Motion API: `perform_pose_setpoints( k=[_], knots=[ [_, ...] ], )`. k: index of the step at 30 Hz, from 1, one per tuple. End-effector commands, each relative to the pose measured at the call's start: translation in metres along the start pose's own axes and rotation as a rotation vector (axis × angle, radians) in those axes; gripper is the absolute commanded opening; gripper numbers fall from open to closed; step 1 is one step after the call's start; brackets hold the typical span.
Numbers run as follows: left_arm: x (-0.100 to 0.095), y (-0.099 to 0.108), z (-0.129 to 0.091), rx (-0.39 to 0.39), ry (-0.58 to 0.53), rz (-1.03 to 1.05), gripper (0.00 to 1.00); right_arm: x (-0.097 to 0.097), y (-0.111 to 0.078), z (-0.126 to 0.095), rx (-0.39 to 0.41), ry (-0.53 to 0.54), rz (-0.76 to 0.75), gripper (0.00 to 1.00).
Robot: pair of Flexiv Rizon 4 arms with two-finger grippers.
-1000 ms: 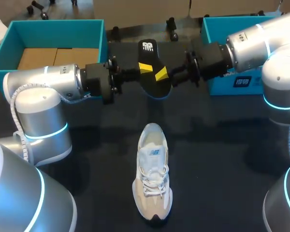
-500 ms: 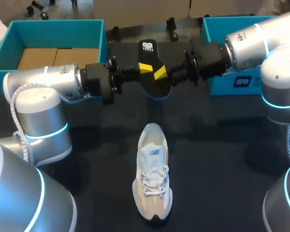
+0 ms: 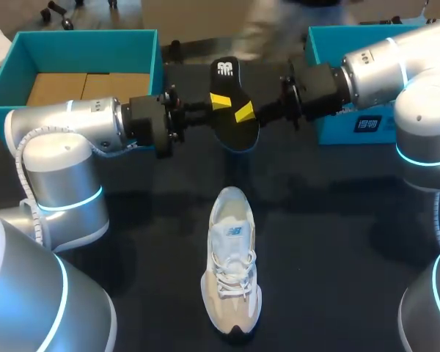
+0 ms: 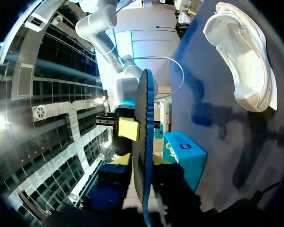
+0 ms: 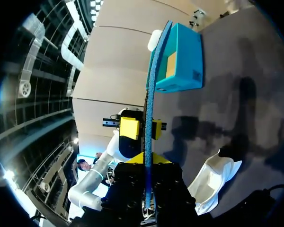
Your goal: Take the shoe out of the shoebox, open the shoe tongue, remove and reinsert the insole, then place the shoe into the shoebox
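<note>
1. With the insole (image 3: 231,103) out of the shoe (image 3: 231,257) and held in the air beyond it, the step in hand seems to be the changeover between removing and reinserting.
2. The left gripper (image 3: 219,102) and the right gripper (image 3: 243,112) each pinch the insole from opposite sides, fingers closed narrowly on its thin body; both wrist views show it edge-on between yellow tips.
3. The shoe lies on the table (image 3: 337,242), near the robot, toe pointing toward me, apart from both teal shoeboxes (image 3: 73,37).
4. Next, I judge, one gripper must let go. The other should then tilt the insole toe-first into the shoe's opening, and the shoe may need steadying.
</note>
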State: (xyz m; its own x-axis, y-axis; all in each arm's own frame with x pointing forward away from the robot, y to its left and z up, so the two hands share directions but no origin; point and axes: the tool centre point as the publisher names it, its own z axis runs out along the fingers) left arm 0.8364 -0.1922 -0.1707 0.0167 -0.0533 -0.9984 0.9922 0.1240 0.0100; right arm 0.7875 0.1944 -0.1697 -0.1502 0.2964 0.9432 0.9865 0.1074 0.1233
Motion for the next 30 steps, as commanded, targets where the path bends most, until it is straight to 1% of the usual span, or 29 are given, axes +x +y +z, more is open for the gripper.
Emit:
perform_pose_setpoints(
  k=[1,4,8,25,26,28,29,30],
  knots=[
    [-0.005,0.000,-0.010,0.014,0.038,-0.014,1.00,-0.003,-0.006,0.001,-0.026,0.005,-0.021,0.00],
    [-0.004,0.004,-0.020,0.012,0.083,-0.047,1.00,-0.005,-0.009,0.000,-0.046,0.008,-0.049,0.00],
    [-0.002,0.013,-0.041,-0.024,0.211,-0.127,1.00,-0.011,-0.011,-0.001,-0.072,0.015,-0.075,0.00],
    [-0.002,0.013,-0.041,-0.024,0.211,-0.127,1.00,-0.011,-0.011,-0.001,-0.072,0.015,-0.075,0.00],
    [0.000,0.006,-0.041,-0.069,0.240,-0.096,1.00,-0.011,-0.011,-0.001,-0.072,0.015,-0.075,0.00],
    [-0.001,-0.002,-0.045,-0.076,0.274,-0.116,1.00,-0.013,-0.011,-0.002,-0.075,0.018,-0.081,0.00],
    [-0.001,-0.004,-0.046,-0.110,0.299,-0.119,1.00,-0.015,-0.011,-0.004,-0.085,0.015,-0.101,0.00],
    [0.000,-0.004,-0.046,-0.126,0.326,-0.138,1.00,-0.016,-0.013,-0.006,-0.094,0.025,-0.133,0.00]
  ],
)
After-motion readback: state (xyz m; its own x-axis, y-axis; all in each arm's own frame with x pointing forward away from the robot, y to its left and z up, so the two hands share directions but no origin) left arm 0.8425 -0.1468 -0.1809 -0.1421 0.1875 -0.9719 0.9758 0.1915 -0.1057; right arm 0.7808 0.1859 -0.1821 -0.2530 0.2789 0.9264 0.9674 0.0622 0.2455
